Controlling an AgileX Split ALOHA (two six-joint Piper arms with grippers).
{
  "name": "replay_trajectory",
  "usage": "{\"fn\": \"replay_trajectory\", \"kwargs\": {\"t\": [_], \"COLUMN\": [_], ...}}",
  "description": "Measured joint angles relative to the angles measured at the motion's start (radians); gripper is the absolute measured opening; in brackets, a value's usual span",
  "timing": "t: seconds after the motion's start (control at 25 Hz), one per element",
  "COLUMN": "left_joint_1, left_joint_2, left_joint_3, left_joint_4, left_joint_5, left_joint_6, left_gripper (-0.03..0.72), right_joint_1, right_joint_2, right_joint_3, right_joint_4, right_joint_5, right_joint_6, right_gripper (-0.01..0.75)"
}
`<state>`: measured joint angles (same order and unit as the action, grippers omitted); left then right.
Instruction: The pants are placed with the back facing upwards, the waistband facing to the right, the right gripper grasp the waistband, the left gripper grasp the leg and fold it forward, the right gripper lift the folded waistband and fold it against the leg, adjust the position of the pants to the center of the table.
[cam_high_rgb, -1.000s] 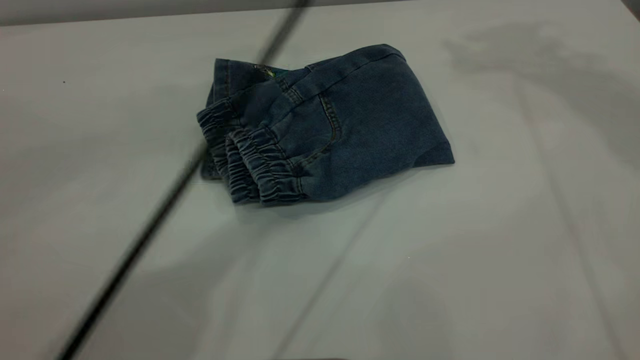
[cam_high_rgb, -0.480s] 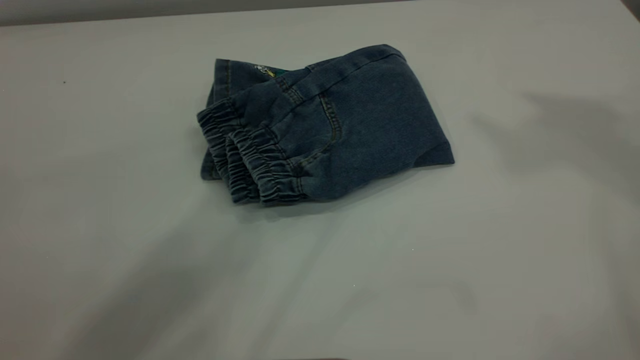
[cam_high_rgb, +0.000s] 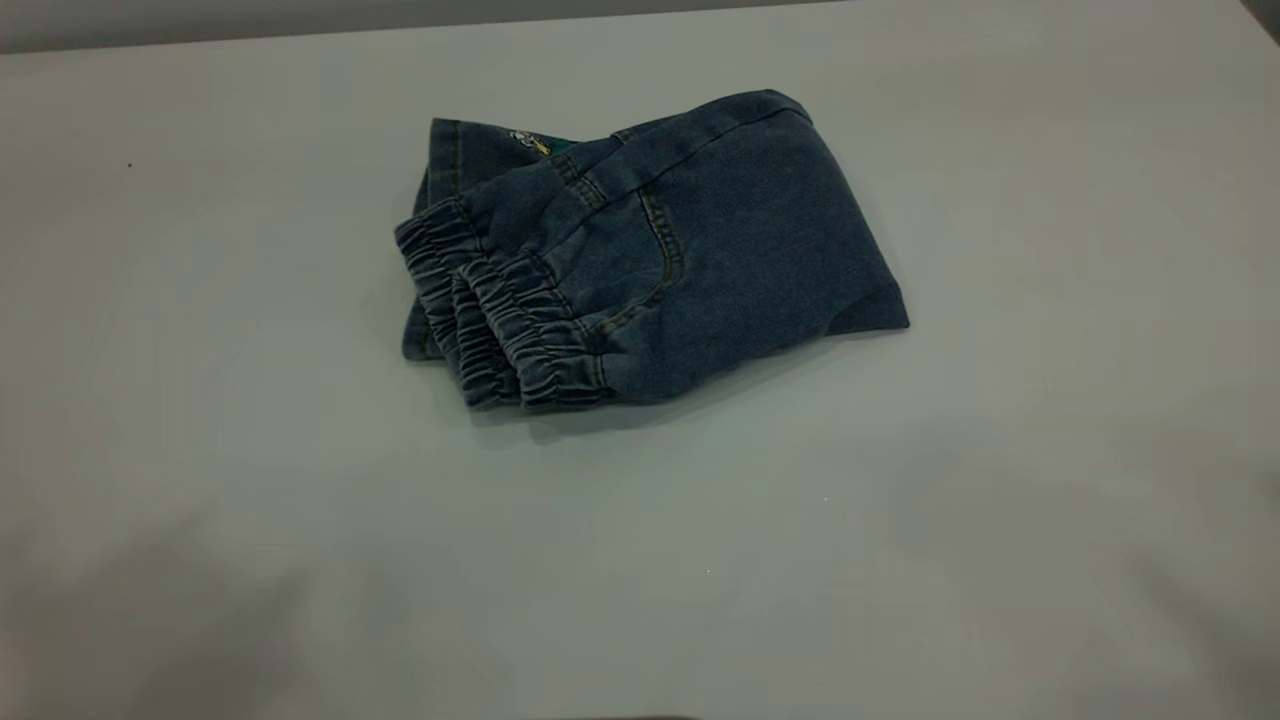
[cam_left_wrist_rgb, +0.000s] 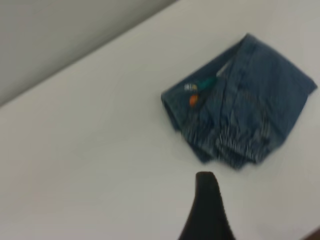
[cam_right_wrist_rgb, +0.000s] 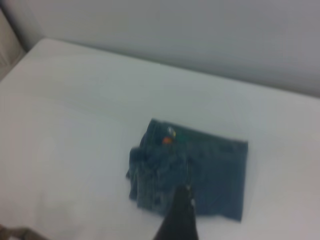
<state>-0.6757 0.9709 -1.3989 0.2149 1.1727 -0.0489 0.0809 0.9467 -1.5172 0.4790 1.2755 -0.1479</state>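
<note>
From my remote station, the pants (cam_high_rgb: 640, 250) lie folded on the table (cam_high_rgb: 200, 400), waistband (cam_high_rgb: 500, 320) tucked over; I cannot tell either gripper's state.

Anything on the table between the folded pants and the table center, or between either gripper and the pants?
Nothing visible. The pants lie folded alone on the table. Both wrist views show only bare tabletop between each gripper and them.

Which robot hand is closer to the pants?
Probably the left. The right gripper is high up, well away from the pants; the left gripper hangs over bare table beside them. Neither touches them.
</note>
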Motion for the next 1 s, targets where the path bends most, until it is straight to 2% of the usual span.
{"fn": "replay_trajectory", "kwargs": {"t": [0.36,0.64,0.8,1.0], "left_joint_1": [-0.002,-0.002,-0.002,-0.002], "left_joint_2": [-0.409,-0.578,-0.614,-0.617], "left_joint_3": [0.408,0.702,0.797,0.855], "left_joint_4": [-0.002,-0.004,-0.013,-0.110], "left_joint_5": [0.000,0.000,0.000,-0.003], "left_joint_6": [-0.008,-0.006,-0.003,0.066], "left_gripper": [0.504,0.504,0.504,0.504], "right_joint_1": [0.000,0.000,0.000,0.000], "right_joint_2": [-0.442,-0.710,-0.810,-0.871], "right_joint_3": [0.428,0.701,0.810,0.894], "right_joint_4": [-0.007,-0.129,-0.177,-0.231], "right_joint_5": [0.001,0.002,-0.017,-0.046], "right_joint_6": [0.002,-0.003,-0.003,-0.003], "right_gripper": [0.582,0.582,0.582,0.582]}}
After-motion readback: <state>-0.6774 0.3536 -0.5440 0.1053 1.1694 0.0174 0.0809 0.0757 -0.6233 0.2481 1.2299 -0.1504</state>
